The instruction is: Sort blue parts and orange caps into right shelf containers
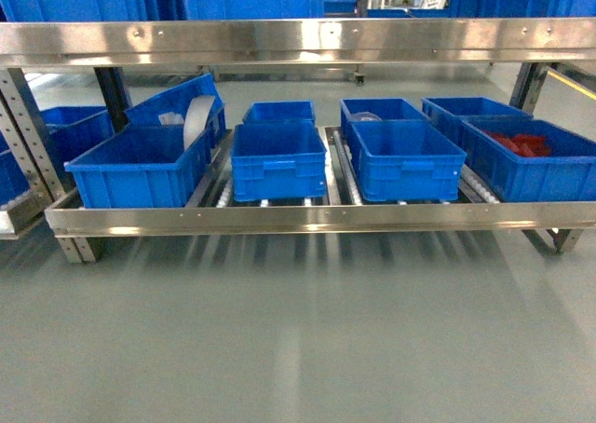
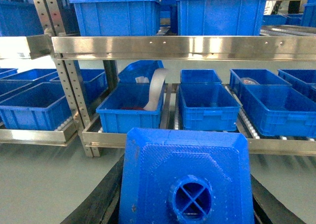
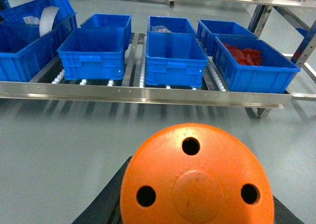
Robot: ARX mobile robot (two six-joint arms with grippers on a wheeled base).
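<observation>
A blue part [image 2: 185, 179] with a round crossed knob fills the bottom of the left wrist view. My left gripper [image 2: 186, 202] is shut on it, black fingers [image 2: 106, 197] showing at both sides. In the right wrist view my right gripper [image 3: 197, 206] is shut on an orange cap [image 3: 197, 177] whose rounded top has three holes. Both grippers hover over the grey floor, short of the right shelf [image 1: 298, 220]. Blue containers [image 1: 279, 162] sit in rows on its rollers. Neither gripper shows in the head view.
The far-right bin [image 3: 252, 68] holds red pieces [image 3: 244, 55]. A tilted bin with a white curved strip [image 1: 197, 117] rests over the left bin [image 1: 140, 167]. A steel upper rail [image 1: 298, 41] crosses above the bins. More bins stand on the neighbouring rack [image 2: 29, 103].
</observation>
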